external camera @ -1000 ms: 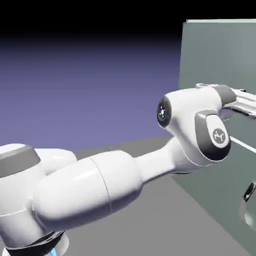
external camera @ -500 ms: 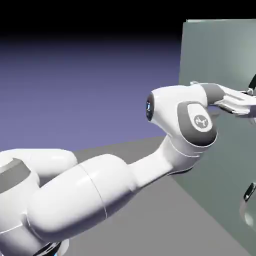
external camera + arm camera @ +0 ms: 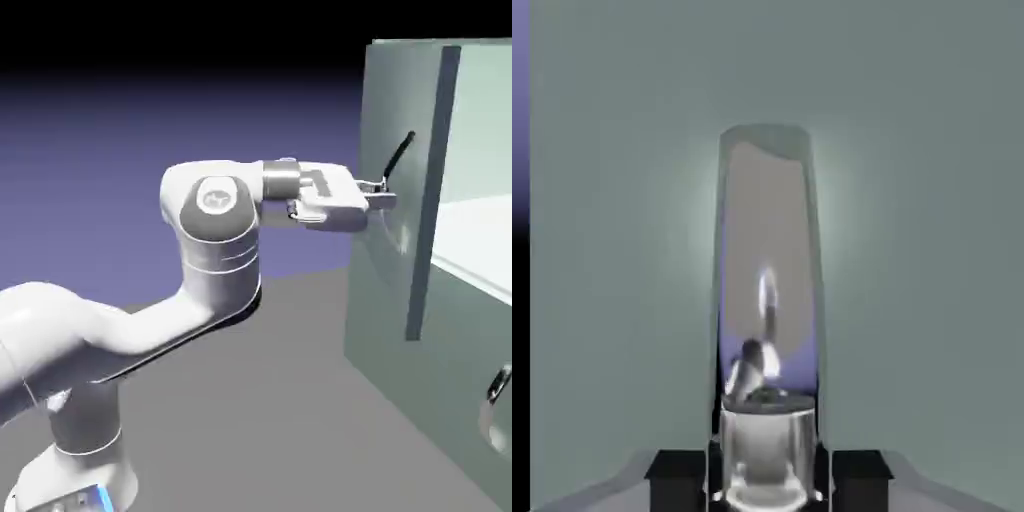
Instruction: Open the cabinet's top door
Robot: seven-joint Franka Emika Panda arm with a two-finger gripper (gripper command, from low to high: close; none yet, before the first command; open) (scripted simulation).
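Observation:
The pale grey-green cabinet point(image 3: 480, 120) fills the exterior view's right side. Its top door point(image 3: 385, 290) stands swung out toward the arm, with its dark edge point(image 3: 430, 200) facing the camera and the pale inside of the cabinet showing behind it. My gripper point(image 3: 387, 198) reaches level from the left and is shut on the door's thin dark curved handle point(image 3: 402, 155) near its lower end. In the hand view the handle point(image 3: 767, 290) rises as a shiny bar between my dark fingertips point(image 3: 677, 468), against the flat door panel point(image 3: 612, 250).
Low on the cabinet's right, the other door's short handle point(image 3: 495, 385) sticks out. Grey table top point(image 3: 270, 420) stretches between the arm's base and the cabinet. The arm's elbow point(image 3: 215, 215) stands left of the door.
The gripper shut on the handle, then the arm drew back to the exterior view's left. The top door swung out with it, and the cabinet's inside now shows.

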